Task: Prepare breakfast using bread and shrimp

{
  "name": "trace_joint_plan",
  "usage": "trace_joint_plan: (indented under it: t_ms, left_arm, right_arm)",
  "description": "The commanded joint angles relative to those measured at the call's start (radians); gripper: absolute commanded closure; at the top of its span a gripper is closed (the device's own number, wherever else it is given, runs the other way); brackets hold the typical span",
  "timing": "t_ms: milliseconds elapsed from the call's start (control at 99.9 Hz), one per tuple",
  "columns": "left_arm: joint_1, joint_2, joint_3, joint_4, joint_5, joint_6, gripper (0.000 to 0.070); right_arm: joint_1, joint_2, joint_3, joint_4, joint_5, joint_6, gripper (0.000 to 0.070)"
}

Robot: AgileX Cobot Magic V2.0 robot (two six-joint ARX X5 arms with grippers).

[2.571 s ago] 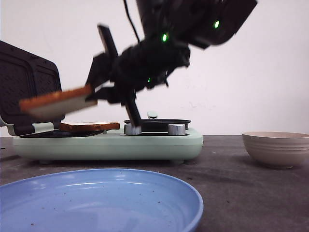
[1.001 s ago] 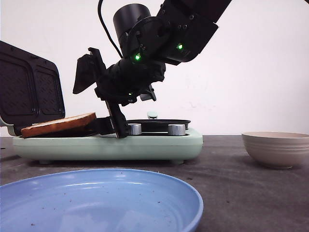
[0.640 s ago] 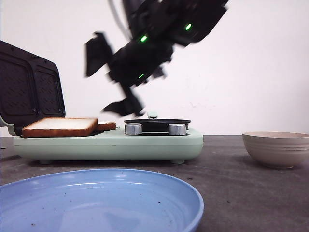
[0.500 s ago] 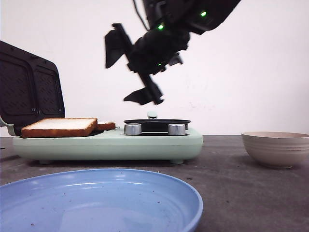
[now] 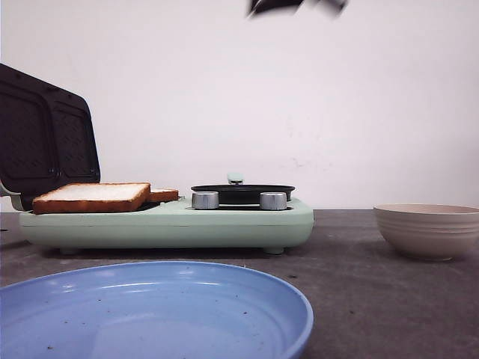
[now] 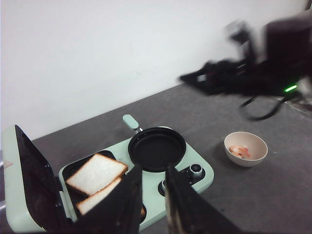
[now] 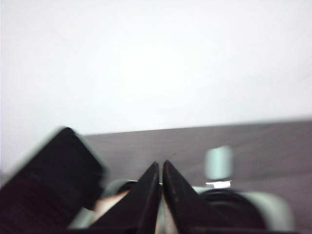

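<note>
Two slices of bread lie overlapping on the left grill plate of the green breakfast maker [image 5: 172,221]: the top slice [image 5: 93,196] [image 6: 96,173] and a lower slice [image 5: 165,195] [image 6: 97,196] that sticks out from under it. The shrimp [image 6: 240,151] are pink-white pieces in the beige bowl [image 6: 245,148] [image 5: 428,228]. My left gripper [image 6: 152,195] hangs high above the maker, slightly open and empty. My right gripper [image 7: 161,166] is shut and empty; its arm [image 6: 253,73] is a blur high over the table, with only a dark edge [image 5: 296,6] showing in the front view.
The maker's black lid [image 5: 45,142] stands open at the left. A black round pan [image 5: 243,191] [image 6: 157,148] sits on its right half behind two silver knobs [image 5: 204,200]. A large blue plate [image 5: 150,314] lies at the front.
My right gripper lowered the second bread slice onto the first on the grill, let it go, then rose up and right almost out of the front view.
</note>
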State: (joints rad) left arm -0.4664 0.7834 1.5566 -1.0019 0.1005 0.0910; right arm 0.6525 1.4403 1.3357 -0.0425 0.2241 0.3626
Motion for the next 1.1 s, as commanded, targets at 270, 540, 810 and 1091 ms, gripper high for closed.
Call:
trace_joint_plan:
  t_ms: [270,540,810,1091]
  left_arm:
    - [-0.005,0.006,-0.002,0.005,-0.008,0.021,0.0697]
    - [-0.005,0.007,-0.096,0.100,-0.006,-0.035,0.0697]
    - [0.010,0.060,-0.170,0.352,-0.105,-0.116,0.0697]
    - [0.190,0.172,-0.139,0.668,-0.295,-0.164,0.0700]
  right_arm:
    - [-0.058,-0.441,-0.342,-0.055,0.021,-0.226,0.0699]
    - [-0.067,-0.839,-0.520,-0.161,0.022,-0.274,0.0699]
    - [-0.067,-1.051,-0.520,-0.320,0.040,-0.296,0.0699]
    - [-0.067,-1.149,-0.520,-0.465,0.039,-0.239,0.0699]
